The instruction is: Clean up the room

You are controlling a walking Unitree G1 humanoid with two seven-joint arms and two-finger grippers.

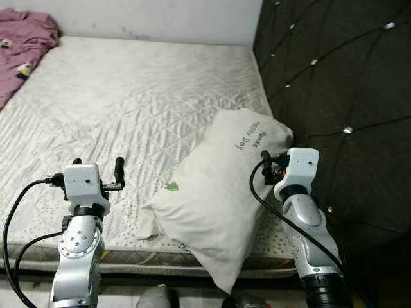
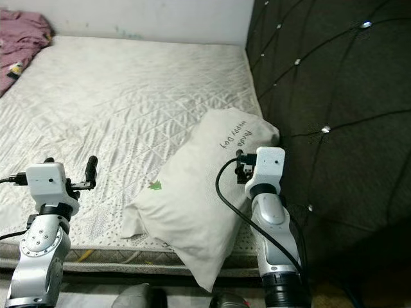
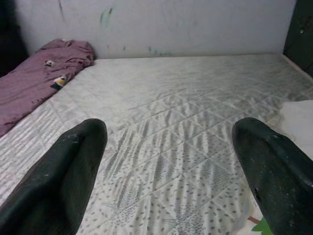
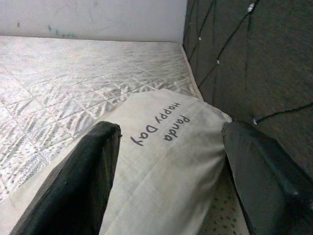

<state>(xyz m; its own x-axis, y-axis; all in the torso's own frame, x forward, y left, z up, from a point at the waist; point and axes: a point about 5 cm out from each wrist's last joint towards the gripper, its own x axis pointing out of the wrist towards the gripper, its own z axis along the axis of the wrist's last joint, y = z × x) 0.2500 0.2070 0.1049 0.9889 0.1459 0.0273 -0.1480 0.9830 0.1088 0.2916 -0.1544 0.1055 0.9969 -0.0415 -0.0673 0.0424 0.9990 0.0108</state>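
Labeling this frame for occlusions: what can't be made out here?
- Pillow: its near corner hangs past the mattress edge; the underside is hidden.
- Purple cloth: cut off by the left edge of the eye views.
- Dark objects at the bottom edge: cropped, can't identify.
- Right gripper: open over the pillow; contact unclear.
- Left gripper: open above the mattress.

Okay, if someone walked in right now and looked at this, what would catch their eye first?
Probably the white pillow printed "Happy Day Panda", lying askew at the bare mattress's near corner by the dark tufted headboard and hanging over the edge. The open right pincer is lined up on it, the left pincer open over bare mattress. A purple blanket is bunched at the far left.
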